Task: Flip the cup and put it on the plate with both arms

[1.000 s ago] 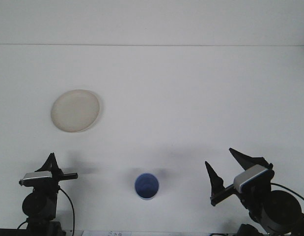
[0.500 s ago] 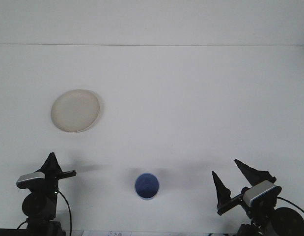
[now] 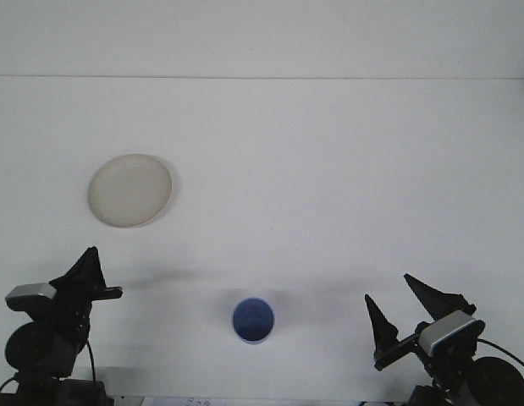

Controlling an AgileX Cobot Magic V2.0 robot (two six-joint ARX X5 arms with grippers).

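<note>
Two items rest on the white surface (image 3: 329, 169), well apart, with bare surface between them; the cream plate (image 3: 130, 189) lies left of centre, further from the robot; the blue cup (image 3: 253, 320) stands upright near the front edge, mouth upward, blue interior showing, rim pale. Right tool (image 3: 399, 307) sits at the lower right, prongs spread wide, holding nothing. Left tool (image 3: 89, 272) sits at the lower left; its opening cannot be determined.
</note>
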